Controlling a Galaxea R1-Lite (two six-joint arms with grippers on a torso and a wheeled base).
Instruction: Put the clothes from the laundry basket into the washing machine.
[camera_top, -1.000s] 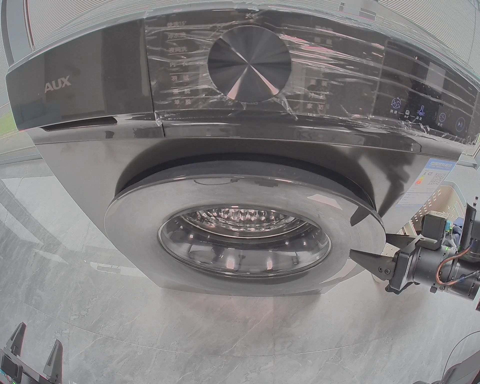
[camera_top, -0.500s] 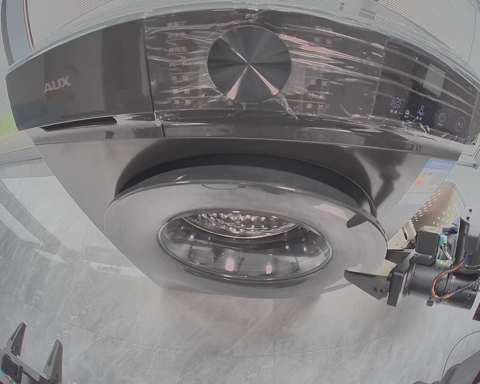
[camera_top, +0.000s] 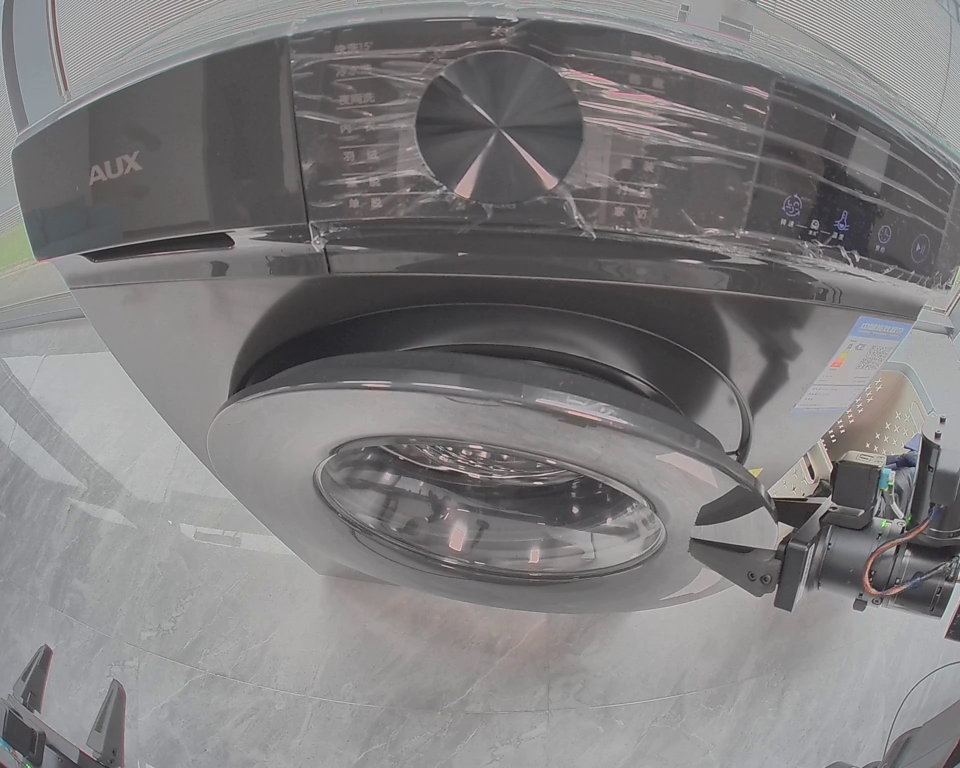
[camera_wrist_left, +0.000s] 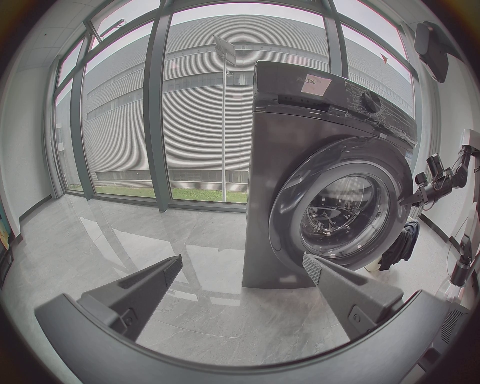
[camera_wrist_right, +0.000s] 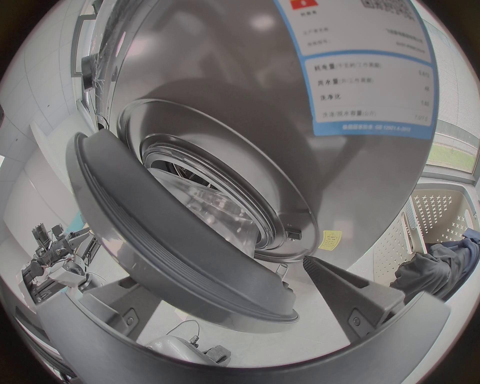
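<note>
The washing machine door (camera_top: 270, 450) stands part-way open, leaving a narrow wedge of gap at its right edge (its glass covers most of the drum mouth (camera_wrist_right: 235, 180)). The laundry basket (camera_wrist_right: 440, 215) stands just beside the machine's right side. The floor (camera_top: 400, 660) in front is open.

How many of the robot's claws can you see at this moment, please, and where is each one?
2. The right claw straddles the right edge of the washing machine door; the left claw hangs low above the floor, well apart from that door.
</note>
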